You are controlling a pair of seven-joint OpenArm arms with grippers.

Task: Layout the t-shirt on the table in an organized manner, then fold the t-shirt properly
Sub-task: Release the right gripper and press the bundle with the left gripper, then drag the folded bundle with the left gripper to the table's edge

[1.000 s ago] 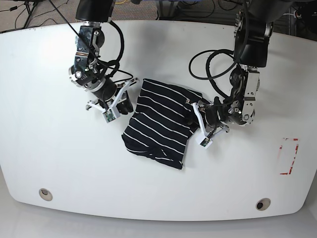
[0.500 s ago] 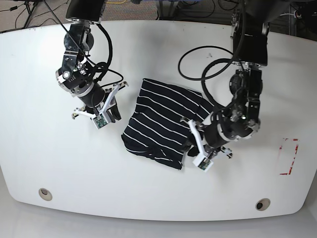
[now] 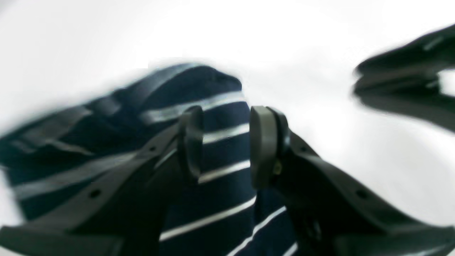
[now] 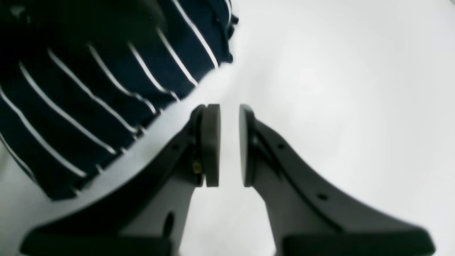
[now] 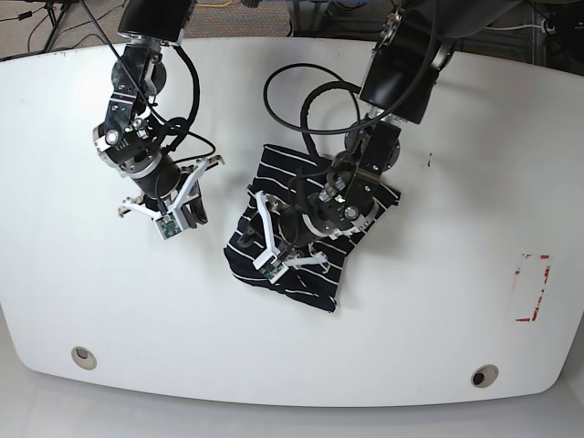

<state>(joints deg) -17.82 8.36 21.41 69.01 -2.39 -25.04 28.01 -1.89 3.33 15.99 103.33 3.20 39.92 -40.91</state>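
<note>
On the table [image 5: 438, 301], the t-shirt [image 5: 301, 265] lies bunched diagonally; left gripper [image 3: 225, 145] and right gripper [image 4: 229, 144] parted, empty.

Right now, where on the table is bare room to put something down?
The table is bare between the t-shirt and the red-and-white sticker, also along the front edge between both grommet holes. It is crowded around the shirt, under the left gripper.

I work in a lab: my bare white worktop [image 5: 438, 310] has grommet holes [image 5: 84, 357], and cables [image 5: 55, 23] trail across the floor behind.
</note>
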